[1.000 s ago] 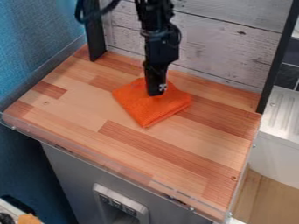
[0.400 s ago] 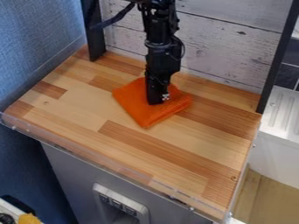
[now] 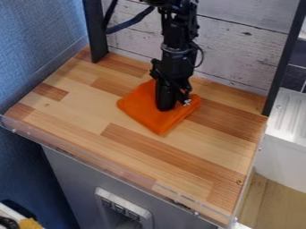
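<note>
In the camera view, the black gripper (image 3: 176, 106) hangs from the top edge over the wooden tabletop (image 3: 119, 145). It stands nearly closed, its two fingers (image 3: 165, 102) close together, the tips down on the orange cloth (image 3: 149, 114). Whether any fold is caught between them cannot be told. A small black-and-white patterned mark (image 3: 187, 102) sits near one fingertip, too small to make out.

The cloth lies folded and flat, nearer the tabletop's back edge than its front edge, about midway between the left and right sides, one corner pointing toward the front edge. Behind the back edge rises a whitewashed plank panel (image 3: 233, 53).

Compared with the earlier frames, the gripper has shifted toward the right and the front edge, and its fingers have stayed close together. The cloth has slid slightly the same way, its front corner now nearer the front edge.
</note>
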